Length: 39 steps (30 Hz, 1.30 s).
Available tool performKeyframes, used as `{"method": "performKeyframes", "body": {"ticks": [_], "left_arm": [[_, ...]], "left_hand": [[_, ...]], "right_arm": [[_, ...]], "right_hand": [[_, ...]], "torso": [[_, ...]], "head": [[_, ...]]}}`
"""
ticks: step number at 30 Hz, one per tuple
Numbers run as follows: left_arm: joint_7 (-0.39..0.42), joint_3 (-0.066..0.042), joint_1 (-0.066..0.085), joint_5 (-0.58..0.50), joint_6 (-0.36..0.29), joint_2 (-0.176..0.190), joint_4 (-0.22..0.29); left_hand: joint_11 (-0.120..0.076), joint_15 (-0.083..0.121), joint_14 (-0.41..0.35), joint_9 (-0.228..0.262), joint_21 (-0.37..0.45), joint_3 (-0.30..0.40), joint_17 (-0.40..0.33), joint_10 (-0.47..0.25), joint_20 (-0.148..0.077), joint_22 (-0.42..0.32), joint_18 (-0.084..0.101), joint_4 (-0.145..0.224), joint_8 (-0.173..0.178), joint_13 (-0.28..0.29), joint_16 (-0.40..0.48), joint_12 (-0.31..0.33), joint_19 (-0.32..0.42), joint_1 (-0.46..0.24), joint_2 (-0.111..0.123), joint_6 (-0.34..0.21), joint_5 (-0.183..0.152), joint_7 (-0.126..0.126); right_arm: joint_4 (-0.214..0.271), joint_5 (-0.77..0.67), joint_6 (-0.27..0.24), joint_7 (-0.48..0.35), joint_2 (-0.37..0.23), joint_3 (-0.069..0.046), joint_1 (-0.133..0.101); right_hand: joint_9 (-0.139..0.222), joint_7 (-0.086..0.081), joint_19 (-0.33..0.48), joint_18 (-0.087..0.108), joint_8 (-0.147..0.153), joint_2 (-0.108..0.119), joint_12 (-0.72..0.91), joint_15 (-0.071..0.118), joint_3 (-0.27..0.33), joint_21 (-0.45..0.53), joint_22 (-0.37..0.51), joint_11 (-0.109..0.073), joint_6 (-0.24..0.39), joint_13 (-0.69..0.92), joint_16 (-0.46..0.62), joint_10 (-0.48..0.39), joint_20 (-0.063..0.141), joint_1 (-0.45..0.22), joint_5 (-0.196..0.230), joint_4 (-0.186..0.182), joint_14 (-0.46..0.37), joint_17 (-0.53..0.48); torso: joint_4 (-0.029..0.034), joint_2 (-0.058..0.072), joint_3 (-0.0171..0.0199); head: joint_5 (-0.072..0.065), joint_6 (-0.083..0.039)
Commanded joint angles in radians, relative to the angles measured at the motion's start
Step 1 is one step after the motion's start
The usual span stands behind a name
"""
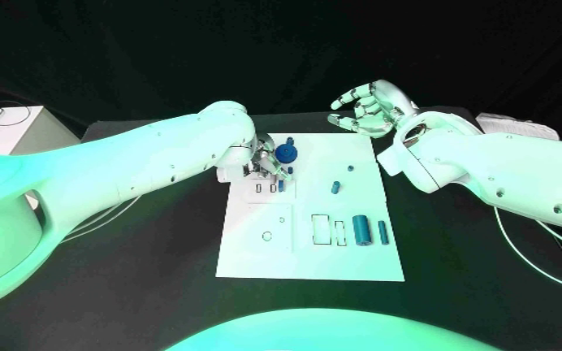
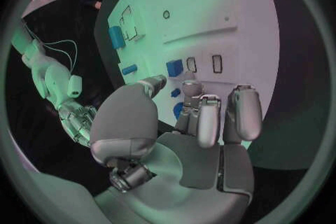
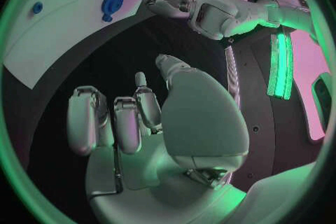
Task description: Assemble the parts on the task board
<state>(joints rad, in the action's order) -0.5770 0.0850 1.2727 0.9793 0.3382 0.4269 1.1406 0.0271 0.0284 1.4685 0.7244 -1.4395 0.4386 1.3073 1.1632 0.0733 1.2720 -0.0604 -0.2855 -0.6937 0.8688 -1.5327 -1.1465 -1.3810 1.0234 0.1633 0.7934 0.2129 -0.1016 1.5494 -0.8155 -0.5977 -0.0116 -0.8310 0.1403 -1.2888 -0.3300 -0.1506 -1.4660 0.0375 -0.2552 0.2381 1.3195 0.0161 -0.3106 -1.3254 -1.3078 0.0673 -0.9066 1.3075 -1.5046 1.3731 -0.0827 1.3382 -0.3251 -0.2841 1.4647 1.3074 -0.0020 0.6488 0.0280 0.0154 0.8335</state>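
Note:
The white task board [image 1: 310,245] lies in the middle of the black table. My left hand [image 1: 264,162] hovers low over its far left corner, fingers slightly open, nothing in them. A round blue part [image 1: 288,153] lies just beside that hand, apart from it, as the right wrist view shows [image 3: 112,3]. In the left wrist view a small blue part [image 2: 176,92] sits on the board between thumb and fingers [image 2: 190,89], and a blue square part [image 2: 174,68] sits just beyond. My right hand [image 1: 373,111] hangs above the board's far right edge, fingers half curled and holding nothing.
A blue peg [image 1: 335,187] stands mid-board. Two blue blocks [image 1: 362,229] [image 1: 382,231] sit near the board's right edge beside empty rectangular slots [image 1: 321,230]. A white box [image 1: 29,127] stands at the table's far left. Cables run along both table sides.

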Motion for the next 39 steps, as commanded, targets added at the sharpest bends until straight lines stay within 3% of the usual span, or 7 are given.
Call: {"method": "performKeyframes", "body": {"ticks": [1,14,24,28,34,39], "left_arm": [[0.017,0.000,-0.001,-0.003,0.025,-0.003,0.002],[0.032,0.002,-0.004,-0.009,0.045,-0.005,0.002],[0.036,0.002,-0.004,-0.016,0.060,-0.005,0.002],[0.035,0.003,-0.004,-0.034,0.062,-0.005,0.002],[0.038,0.003,-0.004,-0.062,0.056,-0.003,0.001],[0.040,0.002,-0.004,-0.089,0.037,0.004,0.005]], "left_hand": [[0.001,0.003,0.071,0.001,0.005,-0.007,0.191,-0.006,0.000,-0.002,-0.007,-0.001,0.000,-0.002,0.006,-0.001,0.007,0.005,-0.006,-0.008,0.002,0.001],[0.002,0.002,0.070,0.008,0.007,-0.008,0.190,-0.011,0.001,-0.005,-0.008,0.001,0.002,-0.003,0.007,-0.001,0.011,0.026,-0.021,-0.009,0.004,0.000],[-0.001,0.004,0.070,0.023,0.007,0.017,0.191,-0.014,0.000,-0.003,-0.008,0.020,0.009,-0.001,0.006,-0.005,0.011,0.103,-0.049,-0.008,0.002,0.004],[-0.006,0.008,0.070,0.033,0.007,0.069,0.191,-0.018,-0.003,-0.003,-0.008,0.051,0.015,-0.004,0.006,-0.003,0.012,0.158,-0.069,-0.008,0.002,0.009],[-0.009,0.010,0.072,0.044,0.008,0.115,0.194,-0.013,-0.005,-0.002,-0.008,0.070,0.016,-0.001,0.004,-0.005,0.011,0.176,-0.074,-0.004,0.003,0.011],[-0.019,0.018,0.075,0.084,0.006,0.190,0.202,-0.002,-0.010,0.003,-0.007,0.100,-0.012,0.002,-0.001,-0.007,0.008,0.183,-0.073,0.011,0.003,0.021]], "right_arm": [[0.000,-0.010,0.014,0.001,0.001,0.000,0.000],[-0.003,-0.012,0.013,0.003,0.006,0.000,0.000],[-0.005,-0.012,0.016,0.005,0.007,0.000,0.000],[-0.006,-0.012,0.018,0.006,0.008,0.000,0.000],[-0.005,-0.012,0.021,0.009,0.009,0.000,0.001],[-0.005,-0.012,0.023,0.010,0.010,0.000,0.001]], "right_hand": [[0.000,0.001,-0.022,0.013,0.002,-0.002,-0.004,-0.004,0.002,0.004,-0.137,-0.003,0.008,0.060,0.005,-0.007,-0.006,-0.008,-0.005,-0.001,0.070,0.123],[0.000,0.001,-0.022,0.013,0.002,-0.004,-0.005,-0.004,0.002,0.004,-0.137,-0.003,0.008,0.059,0.006,-0.007,-0.006,-0.007,-0.005,-0.001,0.070,0.123],[0.000,0.001,-0.022,0.013,0.002,-0.004,-0.005,-0.004,0.002,0.004,-0.137,-0.003,0.008,0.059,0.006,-0.007,-0.006,-0.007,-0.005,-0.001,0.070,0.123],[0.000,0.001,-0.022,0.013,0.002,-0.004,-0.005,-0.004,0.002,0.004,-0.137,-0.003,0.008,0.059,0.006,-0.007,-0.006,-0.007,-0.005,-0.001,0.070,0.123],[0.000,0.001,-0.021,0.014,0.001,-0.007,-0.005,-0.005,-0.001,0.008,-0.136,-0.002,0.009,0.058,0.007,-0.008,-0.006,-0.007,-0.007,0.000,0.069,0.121],[0.000,0.001,-0.021,0.014,0.001,-0.007,-0.005,-0.005,-0.001,0.008,-0.136,-0.002,0.009,0.058,0.007,-0.008,-0.006,-0.007,-0.007,0.000,0.069,0.121]], "torso": [[-0.0007,0.000,0.0000],[0.0003,0.001,0.0001],[-0.0014,0.001,0.0004],[-0.0011,0.001,0.0003],[-0.0003,0.001,0.0005],[-0.0010,0.001,0.0009]], "head": [[0.000,0.002],[-0.001,0.006],[0.001,0.009],[0.001,0.009],[-0.001,0.011],[-0.001,0.011]]}}
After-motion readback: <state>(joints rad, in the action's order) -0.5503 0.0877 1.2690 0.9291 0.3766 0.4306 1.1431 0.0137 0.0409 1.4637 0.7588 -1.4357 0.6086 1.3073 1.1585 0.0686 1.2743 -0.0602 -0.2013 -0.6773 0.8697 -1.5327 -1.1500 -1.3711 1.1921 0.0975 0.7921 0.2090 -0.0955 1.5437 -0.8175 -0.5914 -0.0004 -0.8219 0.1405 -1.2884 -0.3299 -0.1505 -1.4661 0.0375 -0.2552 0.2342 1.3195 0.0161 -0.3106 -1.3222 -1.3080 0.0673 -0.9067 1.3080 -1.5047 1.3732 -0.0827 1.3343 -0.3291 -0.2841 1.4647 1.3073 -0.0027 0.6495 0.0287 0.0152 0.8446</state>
